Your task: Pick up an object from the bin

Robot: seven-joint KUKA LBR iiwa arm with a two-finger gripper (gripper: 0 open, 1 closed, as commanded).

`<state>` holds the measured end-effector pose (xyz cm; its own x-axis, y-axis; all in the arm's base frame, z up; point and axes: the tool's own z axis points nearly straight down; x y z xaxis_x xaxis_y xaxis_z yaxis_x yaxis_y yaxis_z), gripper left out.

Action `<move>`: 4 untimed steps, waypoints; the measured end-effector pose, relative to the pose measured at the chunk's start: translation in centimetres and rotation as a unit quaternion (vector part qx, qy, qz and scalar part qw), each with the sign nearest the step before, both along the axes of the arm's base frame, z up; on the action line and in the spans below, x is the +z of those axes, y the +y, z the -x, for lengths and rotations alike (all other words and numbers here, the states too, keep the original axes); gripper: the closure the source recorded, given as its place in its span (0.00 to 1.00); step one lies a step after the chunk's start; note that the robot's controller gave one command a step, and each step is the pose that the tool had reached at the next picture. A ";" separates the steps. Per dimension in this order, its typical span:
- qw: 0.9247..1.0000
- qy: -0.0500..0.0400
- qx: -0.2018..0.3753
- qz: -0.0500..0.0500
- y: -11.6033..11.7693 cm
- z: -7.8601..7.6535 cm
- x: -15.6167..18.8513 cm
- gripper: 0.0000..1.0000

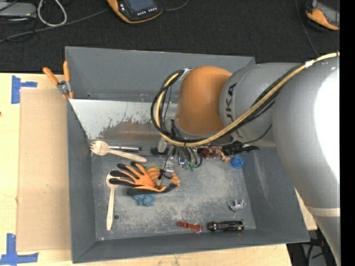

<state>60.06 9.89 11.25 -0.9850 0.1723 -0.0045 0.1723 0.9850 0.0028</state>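
Orange-and-black glove [137,176] lies flat on the bin [194,204] floor left of centre, with the end effector [165,174] low over its right-hand cuff, presumably positioned for a pick; whether it is clenched or released cannot be told.

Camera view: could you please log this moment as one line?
gripper | over orange-and-black glove, bin centre-left | glove flat on floor

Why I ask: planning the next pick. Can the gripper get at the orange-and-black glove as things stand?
Probably yes. The gripper is right over the orange-and-black glove; nothing lies on top of the glove, and the blue lump sits beside it, not on it.
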 end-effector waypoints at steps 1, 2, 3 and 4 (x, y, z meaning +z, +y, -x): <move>0.999 0.000 0.048 -0.001 4.6 3.5 -3.6 0.00; 0.999 0.000 0.037 -0.002 5.7 4.0 -4.2 0.00; 0.997 0.001 0.075 0.000 5.4 4.5 -4.3 0.00; 0.995 0.000 0.102 -0.001 6.0 4.8 -4.3 0.00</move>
<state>55.27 15.88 6.96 -0.9995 -0.0307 -0.0040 -0.0307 0.9995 0.0042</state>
